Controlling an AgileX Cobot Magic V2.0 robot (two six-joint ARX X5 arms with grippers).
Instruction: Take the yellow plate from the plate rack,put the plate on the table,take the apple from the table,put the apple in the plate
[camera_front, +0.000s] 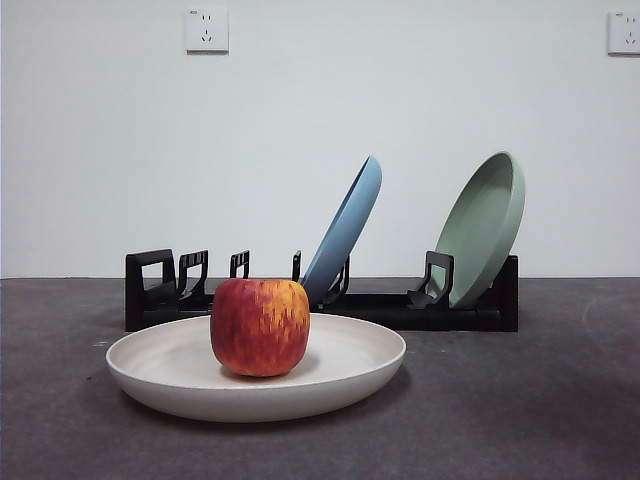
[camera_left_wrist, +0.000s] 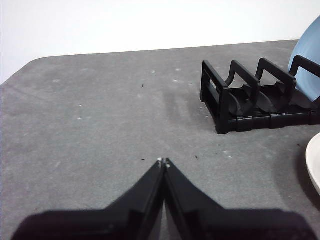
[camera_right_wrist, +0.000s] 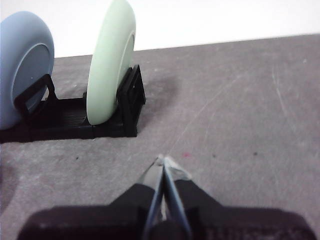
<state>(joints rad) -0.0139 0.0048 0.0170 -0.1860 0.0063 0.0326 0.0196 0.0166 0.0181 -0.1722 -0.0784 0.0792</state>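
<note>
Surface: the table (camera_front: 560, 420), dark grey, matte and faintly textured, is marked with pale scuffs and small specks, best seen in the wrist views.

Nearest item: the yellow plate (camera_front: 180, 375), pale cream with a raised rim, is laid flat on the table in front of the rack. The apple (camera_front: 260, 326), red with yellow-orange streaks, is seated upright at its centre.

Behind it: the plate rack (camera_front: 150, 290), long, low and black, is set across the table. The dividers nearest its blocky end piece are unoccupied. A light blue plate (camera_front: 345, 232) is held on edge near the middle, leaning. A sage green plate (camera_front: 483, 228) is held on edge at the far end, leaning the same way.

Grippers: the left gripper (camera_left_wrist: 163, 161) is seen over bare table near the rack's blocky end, jaws pressed together, nothing held. The right gripper (camera_right_wrist: 163, 159) is seen over bare table near the green plate's end, jaws likewise closed and holding nothing.

Room: a plain white wall (camera_front: 320, 130) is seen behind the table, fitted with two white wall sockets (camera_front: 206, 30). No brand, label or legible writing can be made out.
</note>
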